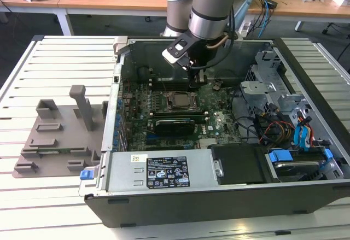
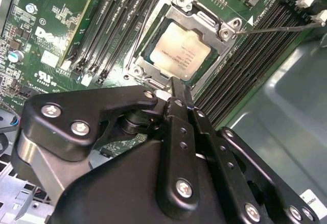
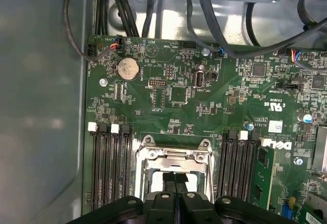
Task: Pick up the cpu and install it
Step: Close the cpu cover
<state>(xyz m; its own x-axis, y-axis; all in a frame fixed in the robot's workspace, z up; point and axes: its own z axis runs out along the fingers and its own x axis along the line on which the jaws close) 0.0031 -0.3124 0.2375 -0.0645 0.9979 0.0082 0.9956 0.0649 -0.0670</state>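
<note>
Exterior view: an open computer case (image 1: 219,202) lies on a slatted white bench (image 1: 54,54). A grey tray (image 1: 54,141) sits on the bench just beside the case, on the exterior view's left. The arm (image 1: 210,5) reaches down into the case, with the tool (image 1: 199,77) low over the motherboard, near the far edge of the socket. We see the cpu (image 1: 178,100) here as a small pale square inside the socket, not in the tray. A labelled power supply (image 1: 164,171) fills the near corner of the case.

Second wrist view: this gives what the exterior view lacks. The cpu (image 2: 180,50) lies flat in the socket frame (image 2: 196,12), its silvery top plate uncovered. The tool (image 2: 175,82) has its fingers (image 2: 176,117) pressed together into one narrow bar, holding nothing. The tip ends just beside the cpu's edge; we cannot tell whether it touches. Memory slots (image 2: 240,55) flank the socket.

First wrist view: this looks along the motherboard (image 3: 204,96) the other way. The tool (image 3: 175,177) is narrow, with a thin seam between the fingers. Part of the cpu (image 3: 195,182) shows beside them. Farther on we note a coin battery (image 3: 127,68) and black cables (image 3: 110,4).
</note>
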